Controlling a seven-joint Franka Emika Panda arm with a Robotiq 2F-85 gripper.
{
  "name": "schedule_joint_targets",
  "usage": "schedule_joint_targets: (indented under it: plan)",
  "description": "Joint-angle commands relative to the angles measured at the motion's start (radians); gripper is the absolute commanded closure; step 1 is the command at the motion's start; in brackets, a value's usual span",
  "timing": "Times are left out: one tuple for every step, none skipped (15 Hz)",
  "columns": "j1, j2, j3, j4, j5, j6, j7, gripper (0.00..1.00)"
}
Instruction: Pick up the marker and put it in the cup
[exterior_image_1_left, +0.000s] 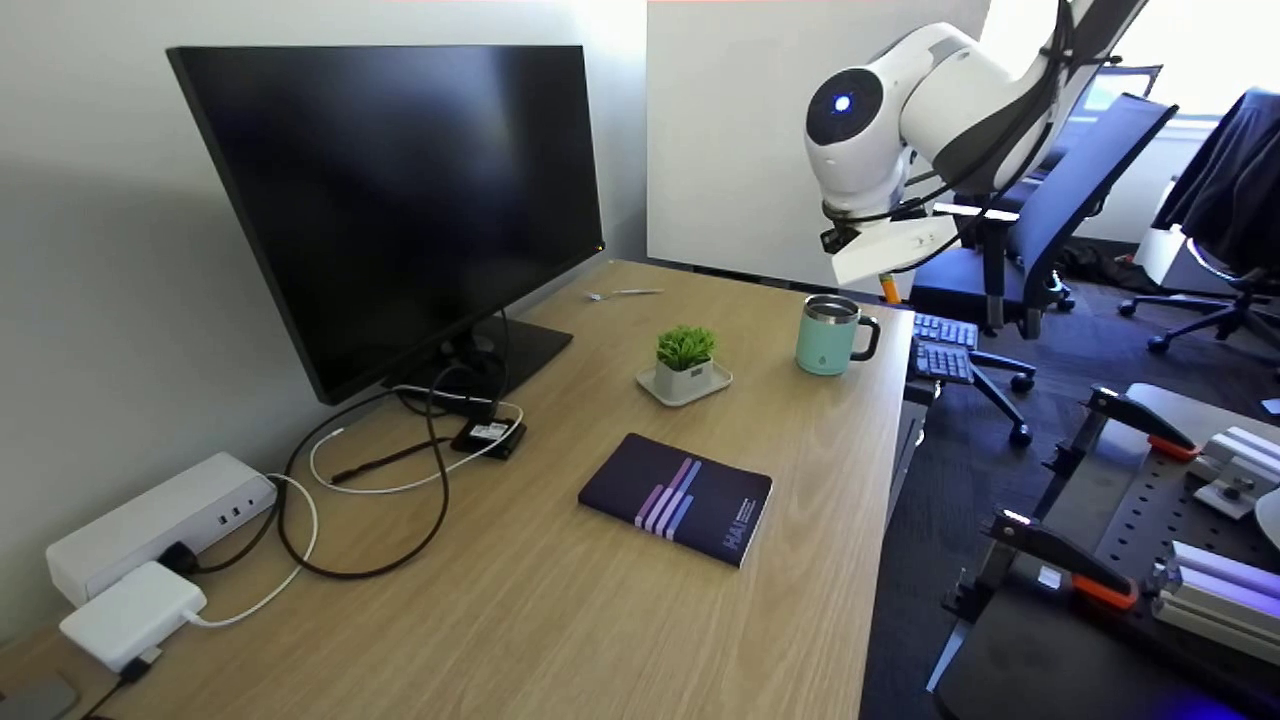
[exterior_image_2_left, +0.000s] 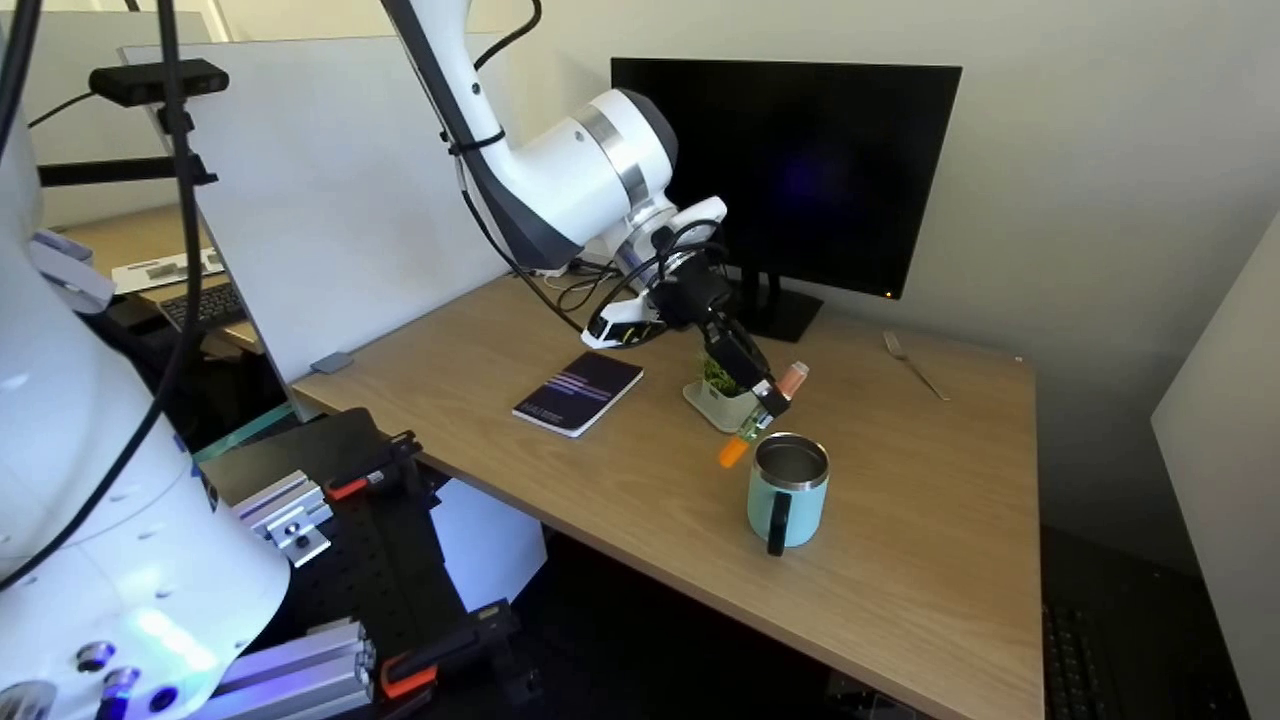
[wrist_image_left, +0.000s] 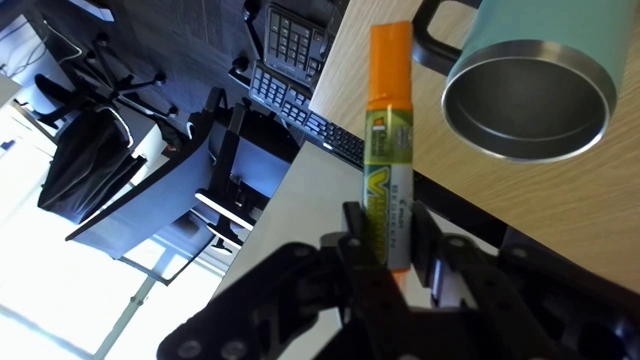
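Note:
The marker has an orange cap and a green, yellow and white label. It shows in the wrist view (wrist_image_left: 389, 140) and in an exterior view (exterior_image_2_left: 752, 424). My gripper (wrist_image_left: 382, 225) is shut on the marker, also visible in an exterior view (exterior_image_2_left: 772, 400). The marker is tilted, orange cap end lower, above the desk. The cup is a teal mug with a steel rim and black handle, upright on the desk (exterior_image_2_left: 787, 512). It also shows in an exterior view (exterior_image_1_left: 826, 340) and the wrist view (wrist_image_left: 555, 25). The marker is beside the cup, outside it. In an exterior view only its orange end (exterior_image_1_left: 889, 288) shows.
A small potted plant on a white tray (exterior_image_1_left: 685, 380) stands near the cup. A dark notebook (exterior_image_1_left: 680, 495), a fork (exterior_image_2_left: 915, 365), a monitor (exterior_image_1_left: 400, 200) and loose cables lie or stand on the desk. The desk edge (exterior_image_1_left: 893, 420) is close to the cup.

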Motion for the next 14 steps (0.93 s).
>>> schedule_joint_targets:
  plan:
    - [-0.016,0.011,0.018,0.009,-0.001,-0.004,-0.002,0.75]
    - [-0.016,0.020,0.018,0.014,-0.001,-0.004,-0.002,0.75]
    - [-0.016,0.025,0.019,0.018,-0.001,-0.004,-0.002,0.75]
    - [-0.016,0.027,0.019,0.020,-0.001,-0.004,-0.002,0.75]
    - [-0.016,0.027,0.019,0.020,-0.001,-0.004,-0.002,0.75]
    - [-0.016,0.027,0.019,0.021,-0.001,-0.004,-0.002,0.75]
    - [-0.016,0.027,0.019,0.021,-0.001,-0.004,-0.002,0.75]
    - [-0.016,0.027,0.019,0.021,-0.001,-0.004,-0.002,0.75]
    - [-0.016,0.027,0.019,0.021,-0.001,-0.004,-0.002,0.75]
    - [-0.016,0.027,0.019,0.021,-0.001,-0.004,-0.002,0.75]
    - [-0.016,0.027,0.019,0.021,-0.001,-0.004,-0.002,0.75]
    - [-0.016,0.027,0.019,0.021,-0.001,-0.004,-0.002,0.75]
    - [-0.016,0.027,0.019,0.021,-0.001,-0.004,-0.002,0.75]
    - [-0.016,0.027,0.019,0.021,-0.001,-0.004,-0.002,0.75]
